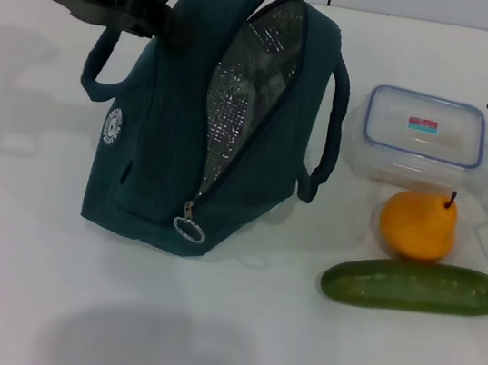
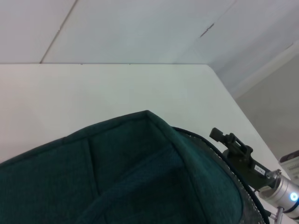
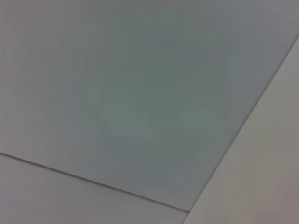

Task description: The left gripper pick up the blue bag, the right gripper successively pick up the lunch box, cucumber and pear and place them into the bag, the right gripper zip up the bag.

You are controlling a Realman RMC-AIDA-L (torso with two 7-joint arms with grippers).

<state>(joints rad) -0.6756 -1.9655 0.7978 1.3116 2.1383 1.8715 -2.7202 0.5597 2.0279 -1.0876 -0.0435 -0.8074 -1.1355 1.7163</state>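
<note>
So it's a plain white table. Sitting on it toward the left-middle is the blue bag, standing up with its zipper open and the silver lining showing. Over by the right edge there's the lunch box, closest to the far edge. The pear sits just in front of it, and the cucumber lies lengthwise just in front of the pear, running roughly parallel to the near edge.
</note>
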